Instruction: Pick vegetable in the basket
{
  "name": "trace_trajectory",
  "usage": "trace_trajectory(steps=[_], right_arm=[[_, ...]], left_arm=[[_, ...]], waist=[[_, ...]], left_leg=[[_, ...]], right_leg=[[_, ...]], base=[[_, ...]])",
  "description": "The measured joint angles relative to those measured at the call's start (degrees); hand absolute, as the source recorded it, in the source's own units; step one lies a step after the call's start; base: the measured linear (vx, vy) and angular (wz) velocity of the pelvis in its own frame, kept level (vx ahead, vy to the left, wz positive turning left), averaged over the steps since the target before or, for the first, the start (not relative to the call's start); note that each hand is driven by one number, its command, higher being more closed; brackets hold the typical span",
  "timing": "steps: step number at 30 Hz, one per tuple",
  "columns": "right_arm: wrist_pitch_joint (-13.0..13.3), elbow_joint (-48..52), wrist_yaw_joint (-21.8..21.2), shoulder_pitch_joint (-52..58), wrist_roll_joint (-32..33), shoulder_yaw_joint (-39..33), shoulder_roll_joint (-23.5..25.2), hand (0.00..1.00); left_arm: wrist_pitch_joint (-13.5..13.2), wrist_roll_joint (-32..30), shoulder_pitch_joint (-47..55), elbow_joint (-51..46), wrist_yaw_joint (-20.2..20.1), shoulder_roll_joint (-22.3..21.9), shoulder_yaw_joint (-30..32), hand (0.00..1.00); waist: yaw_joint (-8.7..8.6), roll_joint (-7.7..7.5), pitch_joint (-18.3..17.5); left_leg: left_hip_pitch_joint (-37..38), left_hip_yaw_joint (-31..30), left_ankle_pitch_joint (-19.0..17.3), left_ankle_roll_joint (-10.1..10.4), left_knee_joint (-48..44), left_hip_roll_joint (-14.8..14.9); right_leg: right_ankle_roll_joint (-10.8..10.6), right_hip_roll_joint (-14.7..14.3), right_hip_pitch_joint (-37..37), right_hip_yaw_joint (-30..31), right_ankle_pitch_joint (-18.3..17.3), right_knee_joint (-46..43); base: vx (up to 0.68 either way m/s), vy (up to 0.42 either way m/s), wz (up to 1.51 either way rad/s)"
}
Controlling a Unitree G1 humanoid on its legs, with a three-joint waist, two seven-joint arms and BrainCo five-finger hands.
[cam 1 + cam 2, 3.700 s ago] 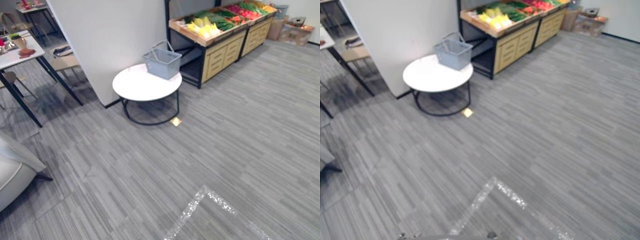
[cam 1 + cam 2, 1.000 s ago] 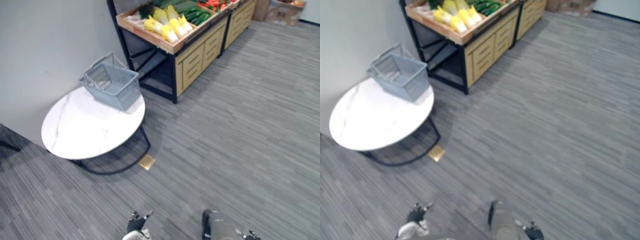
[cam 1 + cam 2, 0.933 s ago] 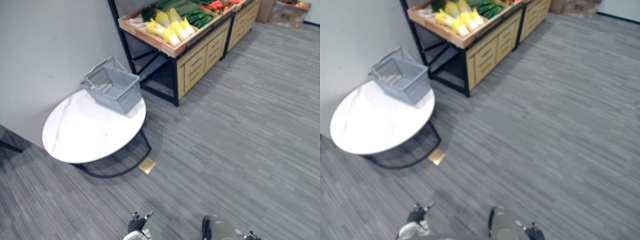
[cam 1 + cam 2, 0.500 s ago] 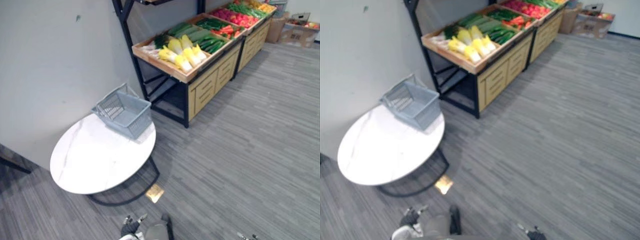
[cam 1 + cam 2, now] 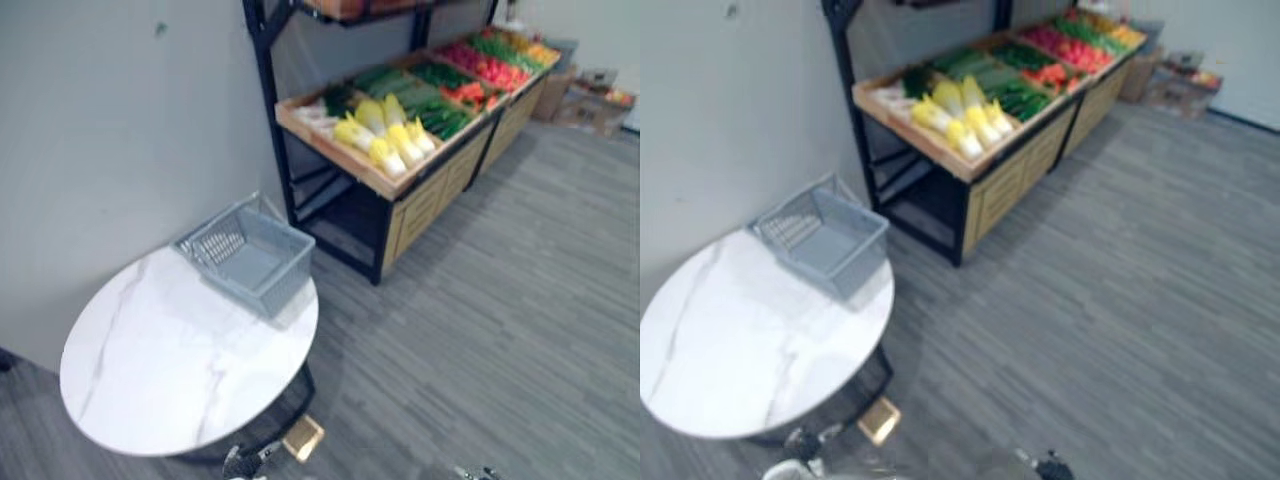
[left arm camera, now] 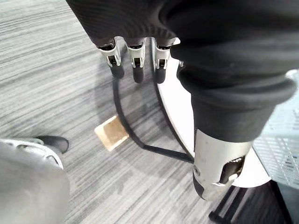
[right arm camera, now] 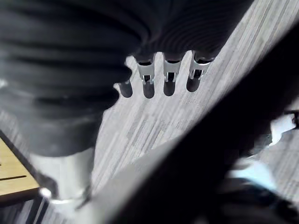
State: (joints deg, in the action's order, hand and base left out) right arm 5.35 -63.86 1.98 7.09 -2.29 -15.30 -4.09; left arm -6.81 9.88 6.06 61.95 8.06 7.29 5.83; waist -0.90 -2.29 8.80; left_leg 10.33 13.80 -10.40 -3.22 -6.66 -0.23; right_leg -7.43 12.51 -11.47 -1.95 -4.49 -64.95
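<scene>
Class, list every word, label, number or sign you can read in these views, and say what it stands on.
None can be read: the grey plastic basket, the white marble round table, the wooden vegetable stand and the grey wall show no legible print.

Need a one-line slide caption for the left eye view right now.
Empty grey basket on a round white table, beside a wooden stand stocked with vegetables.

grey basket [image 5: 288, 272] upright, yellow vegetables [image 5: 386, 137] well apart
</scene>
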Motion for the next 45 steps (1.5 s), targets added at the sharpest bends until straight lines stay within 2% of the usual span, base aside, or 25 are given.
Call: trace_trajectory(steps=[1, 2, 3, 4, 7, 8, 9, 10, 11, 12, 14, 15, 16, 17, 19, 20, 22, 24, 27, 30, 32, 37, 39, 40, 45], right_arm=[[0.2, 0.1, 0.0, -0.2, 0.0, 0.0, 0.0, 0.00], [0.2, 0.1, 0.0, -0.2, 0.0, -0.1, 0.0, 0.00], [0.2, 0.1, 0.0, -0.2, 0.0, -0.7, 0.0, 0.00], [0.1, 0.2, 0.1, 0.1, 0.0, -1.3, 0.3, 0.00], [0.1, 0.6, 0.1, 0.5, 0.0, -2.0, 0.4, 0.00], [0.0, 1.1, 0.1, 0.9, 0.0, -1.9, 0.4, 0.00], [0.0, 1.1, 0.2, 1.1, 0.0, -2.0, 0.5, 0.00], [-0.1, 1.3, 0.2, 1.6, -0.1, -2.1, 0.2, 0.00], [-0.2, 1.9, 0.2, 2.1, -0.2, -2.0, -0.4, 0.00], [-0.2, 2.2, 0.3, 2.0, -0.2, -2.1, -0.7, 0.00], [-0.2, 2.2, 0.3, 2.0, -0.2, -2.2, -1.2, 0.00], [-0.2, 2.2, 0.3, 2.0, -0.2, -2.2, -1.2, 0.00], [-0.2, 2.1, 0.3, 2.1, -0.2, -2.2, -1.2, 0.00], [-0.2, 2.0, 0.3, 2.1, -0.2, -2.2, -1.2, 0.00], [-0.1, 1.0, 0.3, 1.9, -0.2, -2.2, -0.9, 0.00], [-0.1, 0.9, 0.3, 1.8, -0.2, -2.2, -1.1, 0.00], [0.0, 0.0, 0.4, 0.7, -0.1, -2.2, -1.9, 0.00], [0.0, 0.1, 0.6, 0.1, 0.0, -2.1, -2.1, 0.00], [0.0, 0.2, 0.6, -0.8, -0.1, 0.7, -2.3, 0.00], [0.3, 3.6, 1.0, -2.5, -2.4, 5.3, -3.3, 0.00], [1.3, 9.7, 1.3, -2.8, -4.6, 9.0, -4.3, 0.00], [2.4, 22.8, 1.3, -2.1, -11.1, 11.3, -9.0, 0.00], [2.4, 27.6, 1.3, -2.1, -11.7, 11.5, -10.5, 0.00], [2.5, 33.4, 1.3, -2.3, -14.5, 12.4, -12.5, 0.00], [2.8, 44.6, 3.4, -7.3, -20.4, 16.1, -20.1, 0.00]], left_arm=[[0.0, 0.0, -0.3, 0.3, 0.0, -0.1, -0.4, 0.00], [0.0, 0.0, -0.5, 0.4, 0.1, -0.4, -0.4, 0.00], [0.0, 0.0, -1.0, 0.4, 0.1, -1.1, -0.4, 0.00], [0.0, 0.0, -1.7, 0.3, 0.1, -2.1, 0.6, 0.00], [0.0, -0.1, -1.7, -0.5, 0.5, -4.3, 3.4, 0.00], [-0.1, -0.5, -1.7, -0.6, 0.6, -5.2, 5.2, 0.00], [-0.1, -1.3, -1.7, -0.8, 0.6, -5.5, 5.9, 0.00], [-0.1, -1.7, -1.9, -0.9, 0.6, -6.1, 6.4, 0.00], [-0.1, -2.0, -1.9, -1.0, 0.5, -7.4, 6.4, 0.00], [-0.1, -2.2, -2.3, -1.2, 0.5, -8.1, 6.3, 0.00], [-0.1, -2.3, -2.4, -1.6, 0.6, -9.2, 7.0, 0.00], [-0.1, -2.2, -2.3, -1.6, 0.6, -9.2, 7.1, 0.00], [-0.2, -2.2, -2.3, -1.6, 0.7, -9.2, 7.6, 0.00], [-0.2, -2.2, -2.4, -1.7, 0.7, -9.1, 7.6, 0.00], [-0.2, -2.2, -2.5, -2.1, 0.8, -7.8, 6.4, 0.00], [-0.2, -2.2, -2.4, -2.2, 0.8, -7.4, 5.6, 0.00], [-0.2, -2.2, -2.2, -2.3, 0.8, -6.9, 4.5, 0.00], [-0.2, -2.2, -2.1, -2.5, 1.2, -6.3, 3.5, 0.00], [-0.1, -2.4, -2.1, -2.4, 1.9, -5.9, 2.3, 0.00], [-0.1, -3.4, -1.8, -1.2, 2.9, -5.2, 2.4, 0.00], [-0.1, -4.0, -1.4, -0.9, 3.1, -4.2, 1.2, 0.00], [-0.1, -4.6, -1.2, -0.9, 3.1, -3.3, 0.6, 0.00], [-0.1, -4.7, -0.8, -0.9, 3.1, -2.2, 0.7, 0.00], [-0.1, -5.9, 0.2, -1.0, 3.1, -1.0, 0.7, 0.00], [0.0, -6.3, 2.4, -1.0, 3.0, -0.3, 0.7, 0.00]], waist=[[-0.70, 0.20, 0.1], [-0.74, 0.41, 0.2], [-0.64, 0.78, 0.3], [-0.52, 0.82, 0.4], [-0.15, 1.28, 0.5], [-0.04, 1.31, 0.6], [-0.03, 1.41, 0.6], [-0.22, 2.10, 0.2], [-0.10, 3.58, -0.3], [-0.08, 4.81, -0.5], [-0.22, 5.35, -0.8], [-0.35, 5.64, -0.9], [-0.42, 4.99, -0.6], [-0.43, 5.16, -0.6], [-0.23, 3.50, 0.1], [-0.15, 3.43, 0.1], [-0.33, 3.49, 0.1], [-0.44, 3.20, -0.1], [-0.40, 3.62, -1.1], [-0.07, 3.61, -1.1], [-0.09, 3.88, -1.4], [-0.47, 4.91, -2.3], [-0.40, 4.25, -2.2], [-0.28, 3.21, -2.6], [-0.24, 1.86, -3.5]], left_leg=[[1.7, -1.3, 0.0, 0.0, 1.2, 0.4], [2.3, -2.1, 0.0, 0.0, 1.7, 0.7], [3.1, -3.7, -0.4, 0.6, 2.5, 1.4], [3.4, -5.3, -1.2, 1.6, 2.7, 1.9], [3.8, -8.8, -4.3, 4.0, 1.4, 3.5], [4.0, -10.3, -7.2, 5.5, -0.1, 4.7], [4.4, -10.9, -8.3, 6.3, -0.7, 5.4], [5.0, -11.9, -9.5, 7.7, -0.5, 7.9], [5.0, -12.5, -8.8, 8.3, -0.4, 9.4], [5.2, -12.3, -7.8, 8.7, -0.4, 10.2], [4.9, -13.6, -1.7, 9.1, -0.4, 11.9], [4.5, -14.2, -0.4, 8.9, -1.3, 12.2], [3.0, -15.4, 1.6, 9.1, -4.4, 13.1], [1.8, -15.8, 2.6, 9.6, -6.8, 13.4], [-2.7, -14.2, 7.8, 13.4, -16.3, 14.3], [-3.4, -12.4, 7.6, 13.8, -17.5, 14.5], [-6.2, -2.5, 7.3, 13.4, -15.8, 15.0], [-6.4, 2.2, 8.4, 11.8, -12.3, 14.8], [-5.8, 2.6, 8.7, 11.3, -3.5, 13.1], [-5.7, 2.3, 8.7, 11.4, 1.2, 13.0], [-4.8, 3.7, 8.8, 11.4, 3.3, 12.3], [-3.5, 4.7, 8.6, 11.6, 8.7, 10.8], [-3.2, 5.1, 8.3, 11.6, 9.5, 10.5], [-3.2, 6.2, 8.2, 11.6, 9.5, 10.1], [-4.2, 6.6, 8.1, 11.5, 9.6, 9.5]], right_leg=[[2.4, -0.8, -2.5, -2.6, -3.1, 4.5], [2.8, -1.3, -3.2, -3.8, -3.9, 8.7], [3.0, -2.1, -3.4, -5.5, -3.9, 19.9], [2.6, -2.6, -3.4, -5.3, -3.5, 31.4], [1.5, -3.4, -2.6, -0.8, -0.6, 51.1], [1.3, -3.2, -2.5, 1.8, 0.7, 56.0], [0.1, -3.3, -2.5, 1.6, 2.9, 55.3], [-0.6, -4.9, -3.2, 0.2, 5.4, 51.7], [-0.1, -5.7, -4.5, -1.8, 5.0, 47.9], [1.4, -6.0, -4.6, -2.6, 3.8, 46.4], [3.6, -6.1, -3.0, -6.2, 1.0, 44.2], [4.2, -6.1, -2.0, -7.4, 0.3, 44.2], [4.8, -6.0, 0.5, -9.6, -0.6, 45.4], [5.1, -5.8, 2.0, -10.9, -0.8, 46.4], [5.6, -4.8, 8.9, -15.2, -1.1, 51.0], [5.7, -4.5, 10.2, -16.0, -1.1, 51.9], [5.6, -3.3, 13.8, -19.3, -1.1, 54.1], [5.2, -3.0, 14.6, -20.4, -0.8, 54.7], [3.5, -3.9, 14.3, -20.3, 0.5, 58.9], [3.7, -5.7, 13.8, -20.8, 3.5, 63.0], [3.6, -6.0, 14.2, -19.5, 5.6, 65.3], [2.5, -5.8, 13.6, -18.5, 8.5, 68.5], [2.2, -5.8, 13.6, -17.7, 9.3, 69.4], [1.8, -5.8, 13.4, -16.6, 10.2, 70.6], [1.3, -5.1, 12.1, -15.4, 10.8, 71.0]], base=[[0.30, -0.010, 0.63], [0.27, -0.062, 0.77], [0.27, -0.117, 0.88], [0.27, -0.148, 0.92], [0.37, -0.279, 0.67], [0.38, -0.323, 0.54], [0.42, -0.367, 0.63], [0.46, -0.384, 0.65], [0.46, -0.373, 0.67], [0.45, -0.349, 0.61], [0.47, -0.369, 0.63], [0.48, -0.384, 0.77], [0.23, -0.183, 0.68], [0.40, -0.313, 0.90], [0.28, -0.210, 0.92], [0.19, -0.148, 0.82], [0.13, -0.085, 0.74], [0.07, 0.017, 0.71], [0.03, 0.103, 0.70], [-0.03, 0.056, 0.09], [-0.07, 0.055, -0.24], [-0.10, 0.068, -0.08], [-0.12, 0.046, -0.18], [-0.13, 0.031, -0.32], [-0.05, 0.005, -0.11]])
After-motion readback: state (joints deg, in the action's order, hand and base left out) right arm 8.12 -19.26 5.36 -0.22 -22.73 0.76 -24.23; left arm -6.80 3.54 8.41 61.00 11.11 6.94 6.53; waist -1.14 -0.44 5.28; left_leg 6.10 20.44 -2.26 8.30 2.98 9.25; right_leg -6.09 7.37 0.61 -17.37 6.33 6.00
